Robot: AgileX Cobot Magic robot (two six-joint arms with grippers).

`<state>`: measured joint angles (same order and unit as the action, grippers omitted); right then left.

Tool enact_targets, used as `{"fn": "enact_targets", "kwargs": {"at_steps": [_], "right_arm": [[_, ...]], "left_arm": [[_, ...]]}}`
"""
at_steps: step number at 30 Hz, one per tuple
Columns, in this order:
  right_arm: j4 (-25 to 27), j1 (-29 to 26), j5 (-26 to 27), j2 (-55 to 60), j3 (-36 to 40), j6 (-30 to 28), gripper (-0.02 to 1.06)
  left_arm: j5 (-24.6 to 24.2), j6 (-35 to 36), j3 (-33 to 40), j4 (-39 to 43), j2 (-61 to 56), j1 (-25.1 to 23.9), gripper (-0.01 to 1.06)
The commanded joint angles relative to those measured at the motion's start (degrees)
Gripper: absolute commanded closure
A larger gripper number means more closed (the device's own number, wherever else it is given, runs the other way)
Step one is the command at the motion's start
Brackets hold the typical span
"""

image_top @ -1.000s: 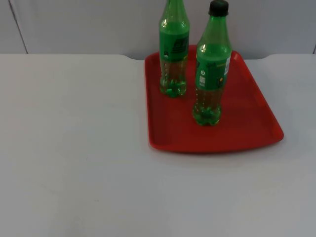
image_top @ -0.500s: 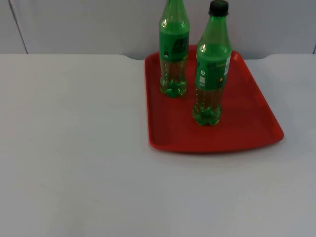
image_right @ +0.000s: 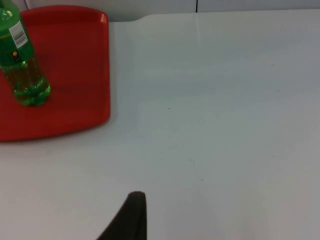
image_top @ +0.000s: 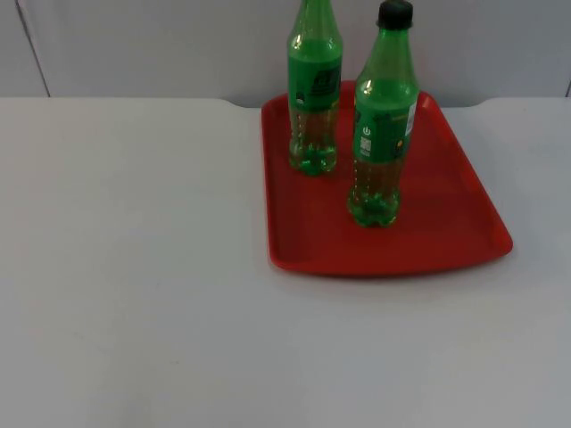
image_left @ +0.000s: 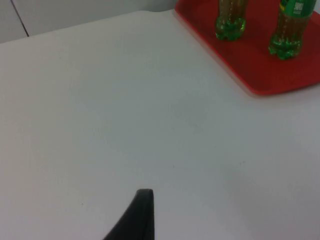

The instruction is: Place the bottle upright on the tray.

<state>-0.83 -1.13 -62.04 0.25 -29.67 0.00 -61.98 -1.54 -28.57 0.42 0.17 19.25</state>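
Left end effector point(image_left: 142, 212) above table point(image_top: 134, 267), two bottles point(image_top: 384, 125) upright on tray point(image_top: 446, 214)

A plain white worktop point(image_top: 143, 267) runs back to a grey partition wall point(image_top: 161, 45); a dark vertical seam point(image_top: 31, 49) crosses the wall above the worktop's far edge.
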Motion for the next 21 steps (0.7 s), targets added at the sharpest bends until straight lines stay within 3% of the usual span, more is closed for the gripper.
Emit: {"fn": "enact_targets", "kwargs": {"at_steps": [1,21], "right_arm": [[-0.12,-0.38,0.28,-0.25,0.08,-0.68,-0.01],[-0.12,-0.38,0.28,-0.25,0.08,-0.68,-0.01]], "left_arm": [[0.33,0.25,0.24,-0.1,-0.17,0.15,0.0],[0.33,0.25,0.24,-0.42,-0.17,-0.01,0.0]]}}
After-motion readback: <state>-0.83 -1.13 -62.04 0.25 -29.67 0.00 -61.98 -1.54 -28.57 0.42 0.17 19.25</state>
